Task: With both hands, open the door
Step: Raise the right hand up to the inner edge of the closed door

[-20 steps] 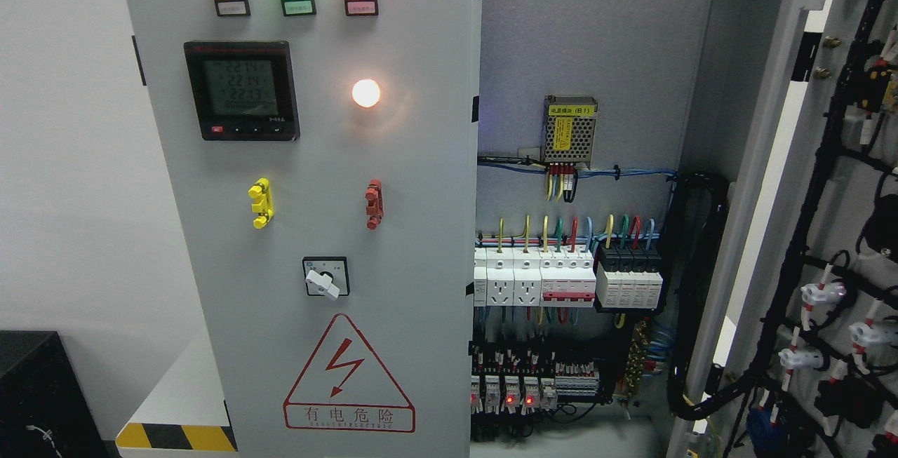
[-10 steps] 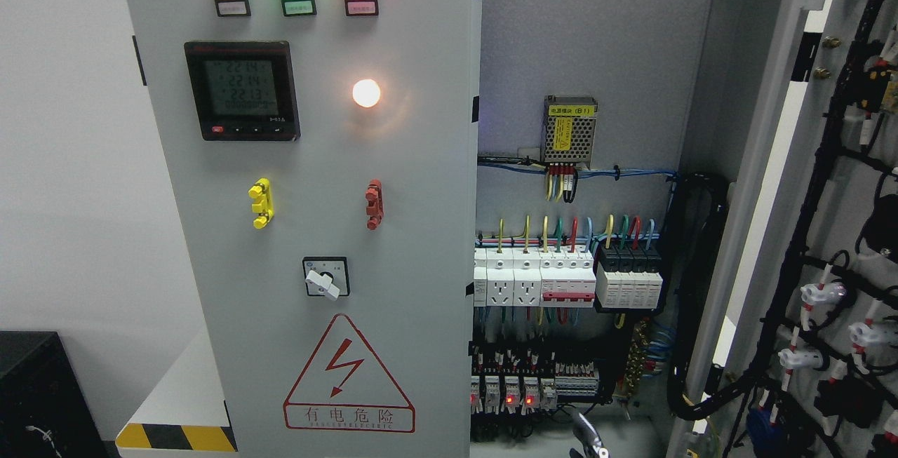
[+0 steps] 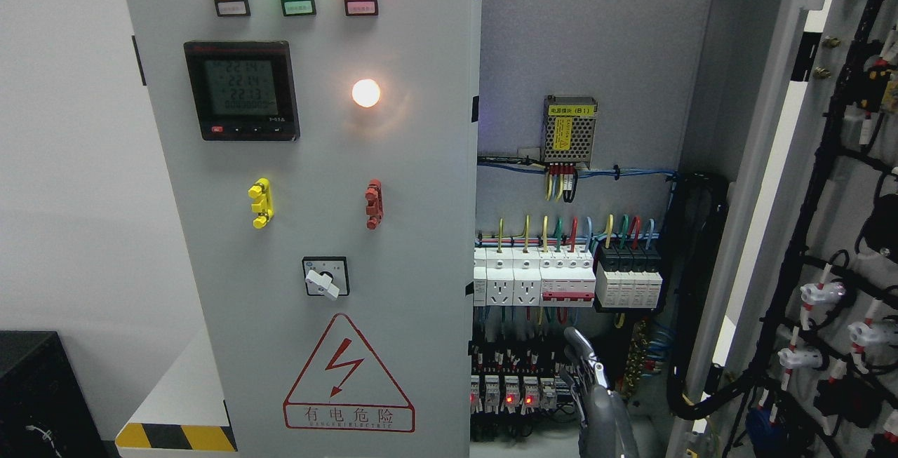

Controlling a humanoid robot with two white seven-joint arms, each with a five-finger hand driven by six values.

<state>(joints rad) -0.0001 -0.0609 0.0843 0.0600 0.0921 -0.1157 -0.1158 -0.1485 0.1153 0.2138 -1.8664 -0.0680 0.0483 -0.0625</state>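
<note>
The left door [image 3: 316,233] is closed, just left of the fingers [image 3: 579,349], while the right door [image 3: 828,233] hangs wide open well off to their right. One robot hand [image 3: 596,395] pokes up at the bottom edge, can't tell which arm it belongs to. Fingers look straight and close together, holding nothing, right in front of the relay row [image 3: 512,391], below the breakers [image 3: 554,279].

A white wall [image 3: 70,163] stands at the left. A black box [image 3: 35,395] sits in the lower-left corner. Beside it lies a white ledge [image 3: 182,388] with a yellow-and-black striped edge [image 3: 175,437]. A thin white cord [image 3: 42,435] hangs on the box front.
</note>
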